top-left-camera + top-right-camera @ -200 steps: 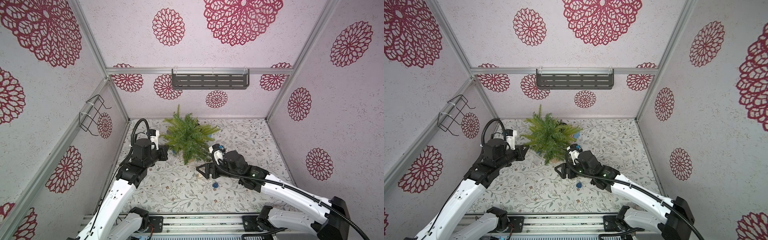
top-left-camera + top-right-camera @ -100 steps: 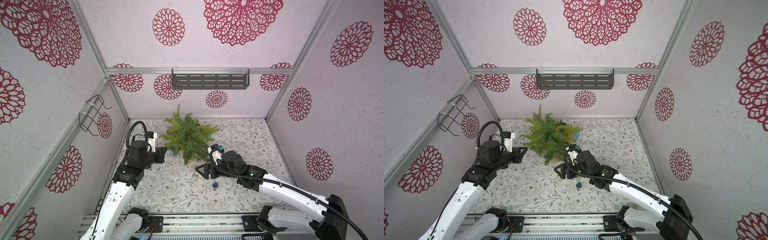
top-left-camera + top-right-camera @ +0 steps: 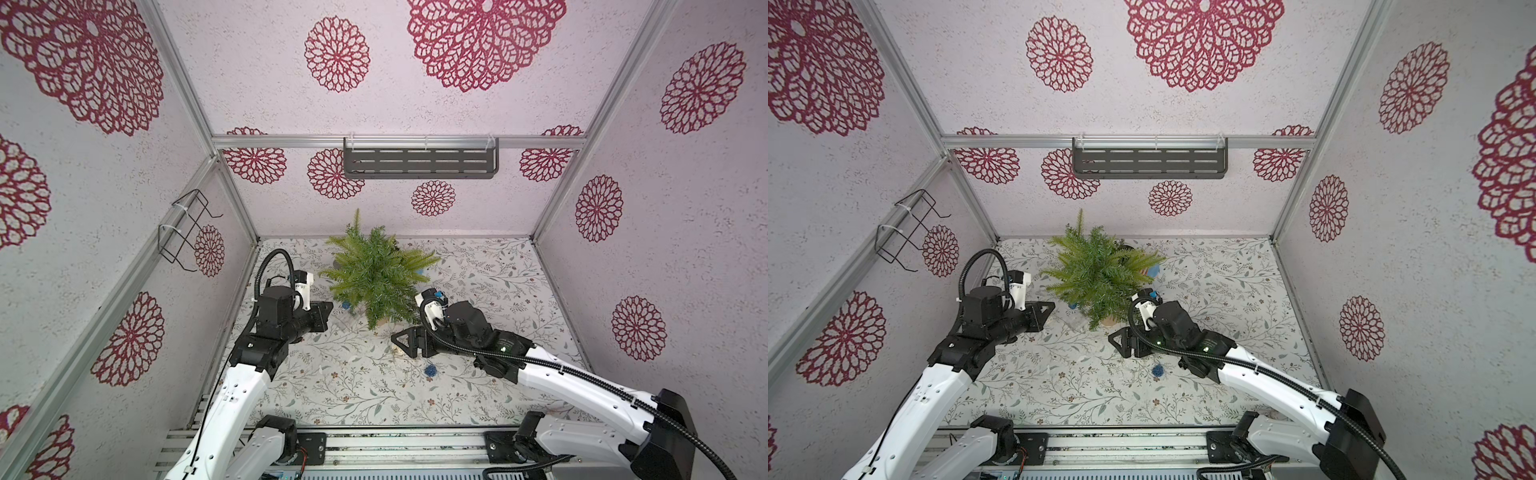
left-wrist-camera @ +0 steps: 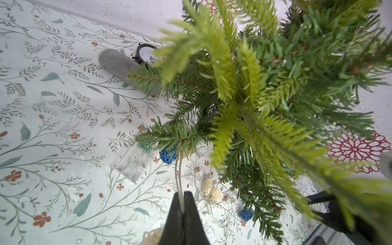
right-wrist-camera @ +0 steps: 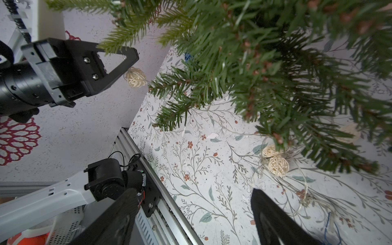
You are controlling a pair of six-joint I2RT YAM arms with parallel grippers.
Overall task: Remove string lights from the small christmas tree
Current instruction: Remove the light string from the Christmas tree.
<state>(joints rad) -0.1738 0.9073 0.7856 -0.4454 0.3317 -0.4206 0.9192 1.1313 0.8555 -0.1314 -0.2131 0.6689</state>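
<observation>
The string lights [image 4: 179, 169] are partly off. A pair of cream balls [image 5: 274, 161] and loose loops of wire lie on the worktop [image 3: 332, 386] at the front foot of the small christmas tree [image 3: 376, 278]. The clear box [image 4: 135, 164] lies flat at the tree's left side, and a blue ball [image 3: 430, 369] sits apart toward the front edge. The tree stands upright near the middle of the back edge.

One run of wire comes from under a low left branch straight into the left end effector [image 4: 182, 194]. Its tips are pinched shut on the wire, and a cream ball [image 5: 135, 79] dangles just below them. That arm reaches in level from the left edge, pointing at the tree, so the held run lies roughly along its own axis. I judge that drawing back leftward would free it.

The right end effector [image 5: 193, 191] hovers well above the worktop at the tree's front, spread wide and empty, with the cream pair just ahead.
</observation>
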